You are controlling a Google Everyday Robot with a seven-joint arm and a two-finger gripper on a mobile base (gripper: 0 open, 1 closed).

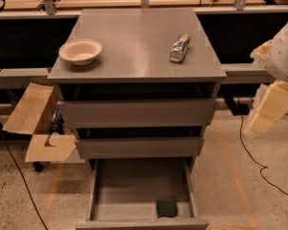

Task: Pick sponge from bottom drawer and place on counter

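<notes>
The dark green sponge [167,207] lies in the front right corner of the open bottom drawer [134,186], the lowest of three grey drawers. The grey counter [134,42] tops the cabinet. My arm, white above and cream below, hangs at the right edge of the view. The gripper [271,109] is beside the cabinet at the height of the top drawer, well above and to the right of the sponge. It holds nothing that I can see.
A white bowl [80,50] sits at the counter's left and a can [179,47] lies on its right. The two upper drawers are partly pulled out. An open cardboard box [36,123] stands at the left. Cables run over the floor at the right.
</notes>
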